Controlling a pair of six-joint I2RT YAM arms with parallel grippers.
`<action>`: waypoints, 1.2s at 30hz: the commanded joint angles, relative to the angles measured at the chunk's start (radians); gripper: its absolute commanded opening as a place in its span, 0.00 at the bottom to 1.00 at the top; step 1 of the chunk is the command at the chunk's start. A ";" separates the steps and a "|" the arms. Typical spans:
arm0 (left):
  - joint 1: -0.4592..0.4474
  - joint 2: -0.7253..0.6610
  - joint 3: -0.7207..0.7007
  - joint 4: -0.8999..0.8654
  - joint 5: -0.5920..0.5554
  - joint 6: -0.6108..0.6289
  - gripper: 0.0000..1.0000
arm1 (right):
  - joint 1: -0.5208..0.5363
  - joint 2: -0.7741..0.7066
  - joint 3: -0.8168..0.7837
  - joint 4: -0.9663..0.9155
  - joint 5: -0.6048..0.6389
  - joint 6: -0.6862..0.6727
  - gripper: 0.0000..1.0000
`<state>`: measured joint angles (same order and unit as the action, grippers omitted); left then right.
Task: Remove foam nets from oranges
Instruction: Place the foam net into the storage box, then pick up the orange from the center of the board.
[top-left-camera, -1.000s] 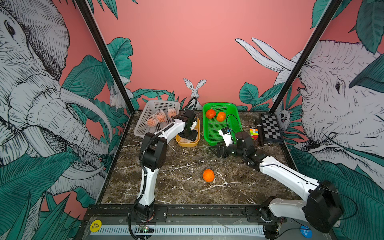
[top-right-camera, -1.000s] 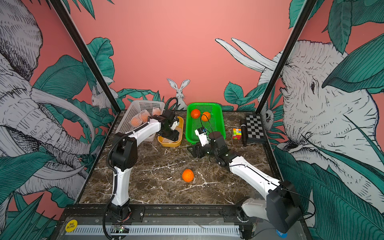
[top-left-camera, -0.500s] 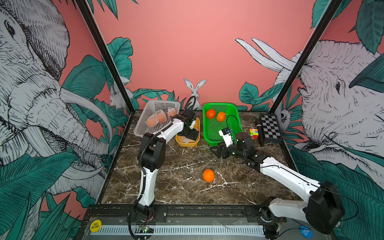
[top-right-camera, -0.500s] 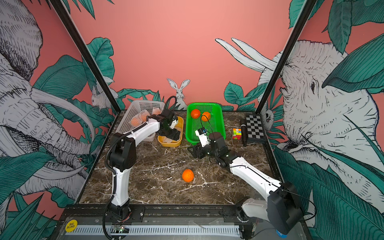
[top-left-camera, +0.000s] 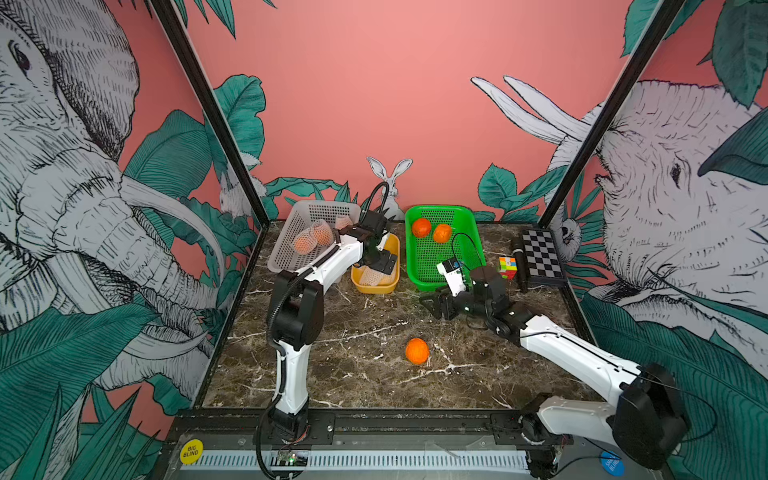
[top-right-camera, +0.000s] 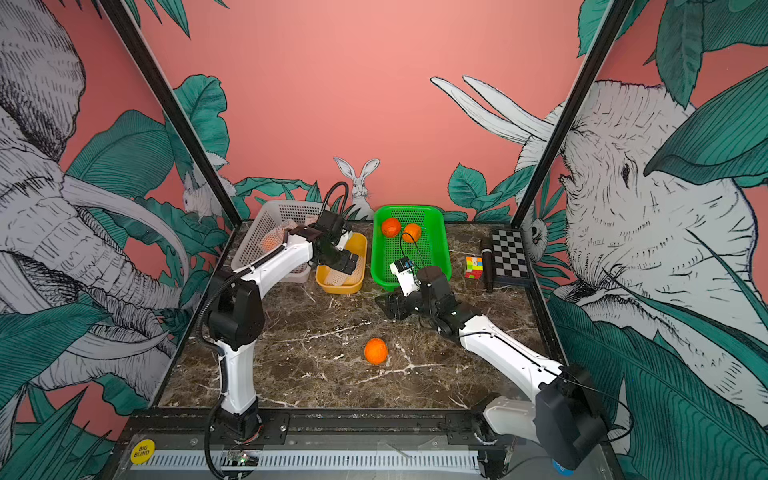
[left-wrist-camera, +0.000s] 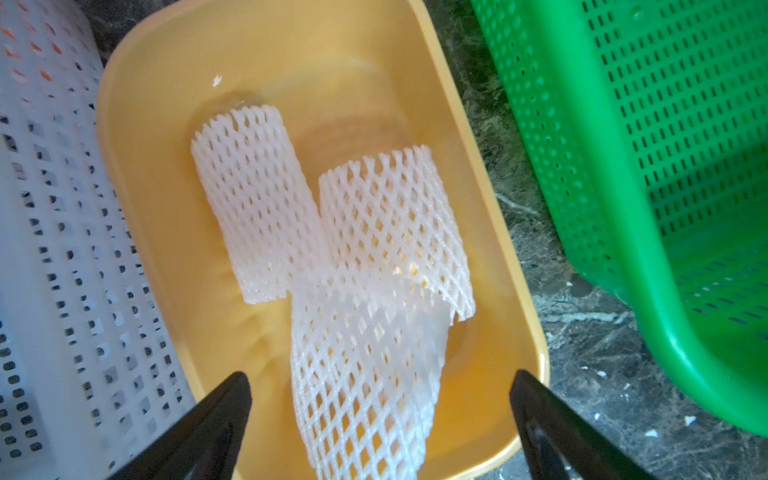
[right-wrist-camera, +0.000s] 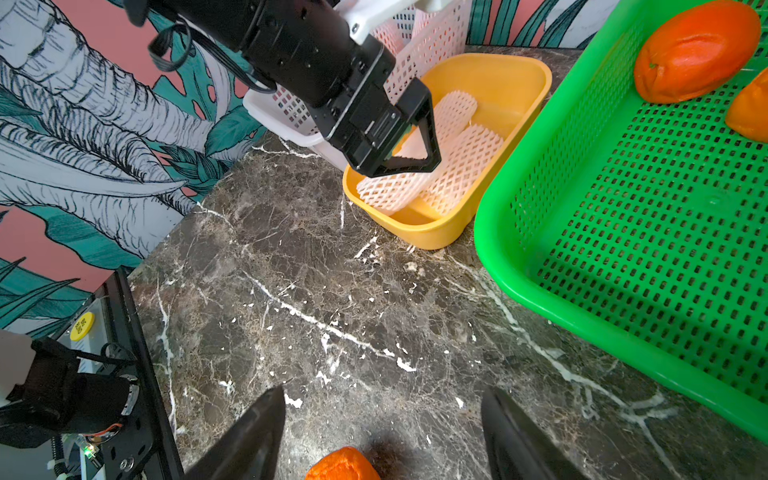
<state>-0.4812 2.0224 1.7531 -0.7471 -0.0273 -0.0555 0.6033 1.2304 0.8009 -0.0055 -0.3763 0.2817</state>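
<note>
I am viewing the bare orange (top-left-camera: 417, 350) lying at 6 o'clock, in a top view, of my parted, empty right gripper (top-left-camera: 434, 301), the nearer arm, while the left gripper (left-wrist-camera: 380, 374) is gaping wide over empty foam nets (left-wrist-camera: 374, 232) in the yellow tub (left-wrist-camera: 137, 124).

Along the rear of the table (top-left-camera: 353, 332), left to right, we find the basket (top-left-camera: 286, 249) holding netted oranges (top-left-camera: 313, 239), the tub (top-left-camera: 376, 286) holding three foam nets (left-wrist-camera: 249, 199), the tray (top-left-camera: 428, 270) holding two oranges (top-left-camera: 421, 227), the puzzle cube (top-left-camera: 507, 267) and the chessboard (top-left-camera: 542, 257). One loose orange (top-left-camera: 417, 350) lies on the table nearer the front edge, well apart from the tray.
</note>
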 joint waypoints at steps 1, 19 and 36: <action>-0.012 -0.132 -0.042 0.031 -0.028 0.001 0.99 | 0.009 -0.038 -0.015 -0.015 0.012 -0.029 0.76; -0.085 -0.615 -0.573 0.160 0.118 -0.231 0.99 | 0.214 -0.150 -0.076 -0.449 0.308 0.170 0.83; -0.085 -0.823 -0.852 0.166 0.203 -0.302 0.99 | 0.450 0.050 -0.036 -0.268 0.448 0.145 0.94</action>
<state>-0.5686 1.2297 0.9203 -0.5770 0.1616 -0.3412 1.0325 1.2514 0.7238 -0.3450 0.0372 0.4625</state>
